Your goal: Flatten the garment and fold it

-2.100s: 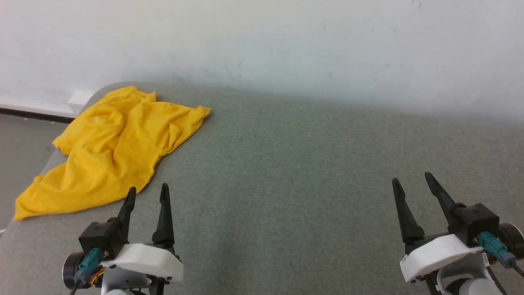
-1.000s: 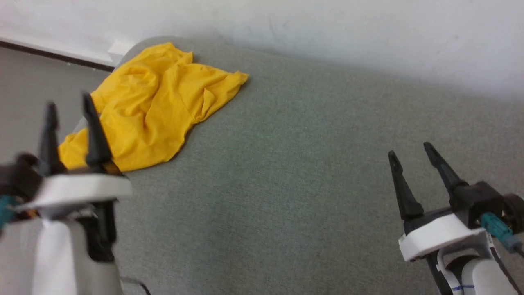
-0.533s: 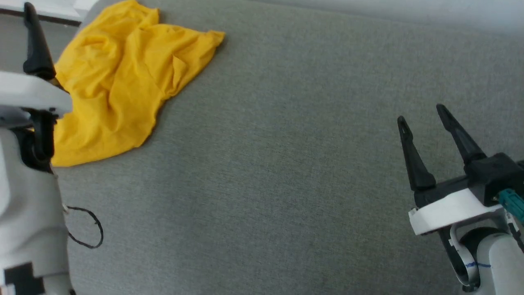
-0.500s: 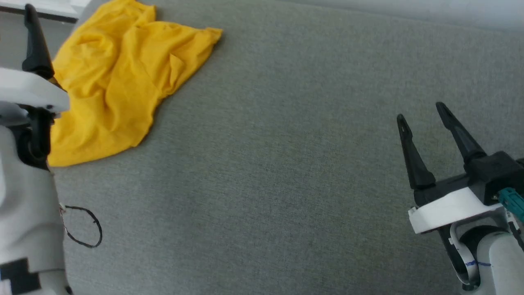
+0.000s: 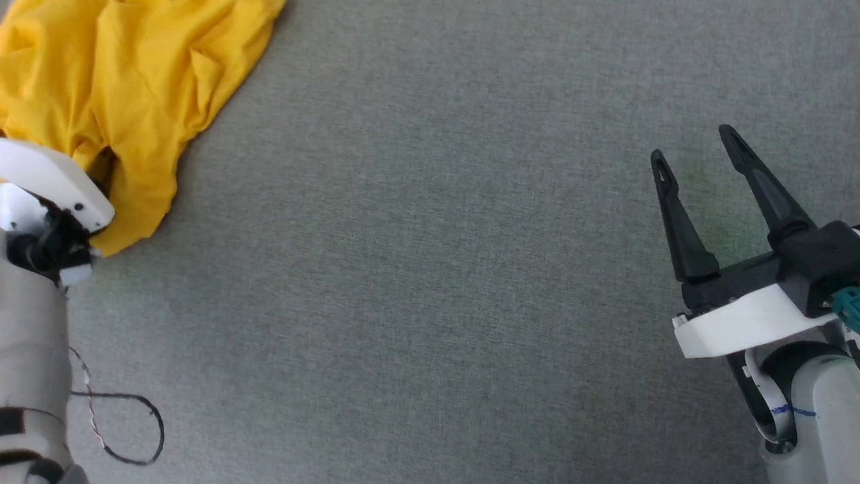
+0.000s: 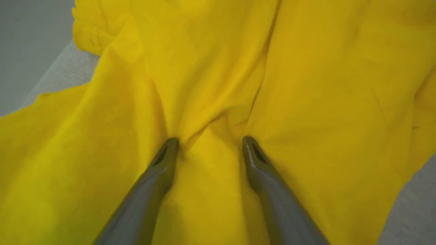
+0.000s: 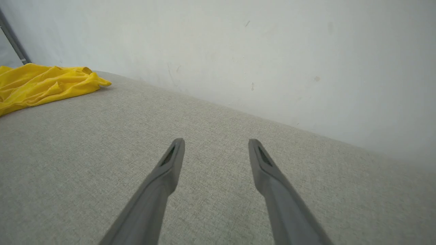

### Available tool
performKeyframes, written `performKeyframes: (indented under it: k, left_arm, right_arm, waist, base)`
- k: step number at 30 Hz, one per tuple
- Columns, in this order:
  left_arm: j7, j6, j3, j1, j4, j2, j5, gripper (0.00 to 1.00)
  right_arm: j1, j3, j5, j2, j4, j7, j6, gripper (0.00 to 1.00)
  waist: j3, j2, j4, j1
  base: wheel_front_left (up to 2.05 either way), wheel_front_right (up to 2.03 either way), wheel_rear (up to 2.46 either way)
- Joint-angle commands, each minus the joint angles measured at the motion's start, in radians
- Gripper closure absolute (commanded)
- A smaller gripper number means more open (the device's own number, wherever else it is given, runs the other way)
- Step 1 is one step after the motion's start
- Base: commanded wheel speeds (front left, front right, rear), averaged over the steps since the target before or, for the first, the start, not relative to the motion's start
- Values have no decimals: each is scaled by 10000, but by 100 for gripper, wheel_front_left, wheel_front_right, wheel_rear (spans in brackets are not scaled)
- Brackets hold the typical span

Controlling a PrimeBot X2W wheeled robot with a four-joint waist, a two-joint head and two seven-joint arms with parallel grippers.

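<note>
Now that my left arm has reached out: my left gripper [image 6: 209, 143], which sat low at my left side two seconds ago, is over the garment [image 5: 134, 87], tips at the cloth with a raised fold between them.
Left jaws: spread wide, nothing pinched yet; whether the tips press into the fabric I cannot tell.
Right gripper [image 5: 695, 144]: spread and holding nothing, as before, well apart from the garment.
Head camera: it has tipped down and turned, so the garment's shift toward that view's upper left is my own move, not the cloth's.
Garment: crumpled, not yet flattened, at the far left corner by the edge.
Meaning for the task: I judge a first grasp is at hand; flattening and folding all remain.
Surface [image 5: 430, 269]: grey woven covering, flat, with room to my right for spreading.
Room: pale scuffed wall [image 7: 272, 51] behind; grey floor [image 6: 30, 34] past the left edge; thin dark cable [image 5: 134, 430] looped by my left forearm.
</note>
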Motion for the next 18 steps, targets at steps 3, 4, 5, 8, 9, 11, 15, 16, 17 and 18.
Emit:
performKeyframes:
  k: [3,4,5,8,9,11,15,16,17,18]
  left_arm:
    - [1138,-114,-453,-389,826,228,-543,0]
    - [1272,-124,-506,-423,938,308,-705,34]
    - [1375,-134,-573,-447,1048,392,-837,75]
    - [1563,-150,-865,-441,1112,538,-1163,100]
    - [1372,-150,-940,-406,1039,603,-1208,100]
    - [851,-150,-1130,-389,938,785,-1180,100]
    - [-1049,-142,-1368,-614,829,1357,-811,100]
    - [-1668,-110,-1440,-706,812,1509,-625,100]
    - [-1668,-110,-1440,-706,812,1509,-625,100]
    - [-2239,-112,-1507,-813,794,1629,-480,100]
  right_arm:
    - [-229,134,125,-12,-28,-122,-11,0]
    - [-254,192,153,5,-6,-143,-11,0]
    - [-291,245,177,15,14,-167,-11,0]
    - [-373,281,223,71,79,-279,-11,0]
    - [-378,267,231,92,125,-312,-11,0]
    - [-356,219,252,136,251,-403,-11,0]
    - [-246,187,333,300,562,-646,-11,0]
    - [-205,169,369,361,654,-732,-11,0]
    - [-205,169,369,361,654,-732,-11,0]
    - [-157,147,394,423,739,-811,-11,0]
  waist:
    - [296,0,-188,-2]
    - [304,0,-199,-2]
    - [309,0,-216,-2]
    - [229,0,-252,-2]
    - [157,0,-265,-2]
    - [-57,0,-271,-2]
    - [-688,0,-334,-2]
    - [-898,0,-352,-2]
    - [-898,0,-352,-2]
    - [-1096,0,-374,-2]
  base:
    - [0,0,0]
    - [0,0,0]
    - [0,0,0]
    - [0,0,0]
    - [0,0,0]
    - [0,0,0]
    - [0,0,0]
    - [0,0,0]
    - [0,0,0]
    - [0,0,0]
